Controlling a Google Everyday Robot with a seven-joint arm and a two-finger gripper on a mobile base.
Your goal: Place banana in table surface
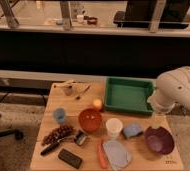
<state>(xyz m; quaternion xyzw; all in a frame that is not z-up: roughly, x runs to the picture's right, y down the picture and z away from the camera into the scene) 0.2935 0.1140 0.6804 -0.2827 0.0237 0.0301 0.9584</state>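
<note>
The camera view looks down on a light-brown wooden tabletop [50, 159] crowded with small things. The banana [67, 83], a pale yellow-tan curved piece, lies on the tabletop at its far left corner, just behind a small grey cup [68, 91] and near a thin dark-tipped stick [83, 91]. A green rectangular tray [129, 95] sits at the far right. Just off its near left corner is a round yellow-orange fruit [97, 103], and in front of that stands a red-orange bowl [90, 120]. A blue cup [59, 116] stands to the left of the bowl, and a white cup [114, 127] to its right. Further right come a blue-grey sponge-like pad [132, 131] and a purple bowl [159, 140]. Along the near edge lie a bunch of dark grapes [58, 132], a black-handled tool [50, 146], a black rectangular block [70, 158], an orange carrot-like stick [102, 156] and, touching it, a grey-blue cloth [117, 154]. The white robot arm [178, 89] reaches in from the right. Its gripper [157, 113] hangs by the right edge of the tray, well apart from the banana, its jaws spread.
</note>
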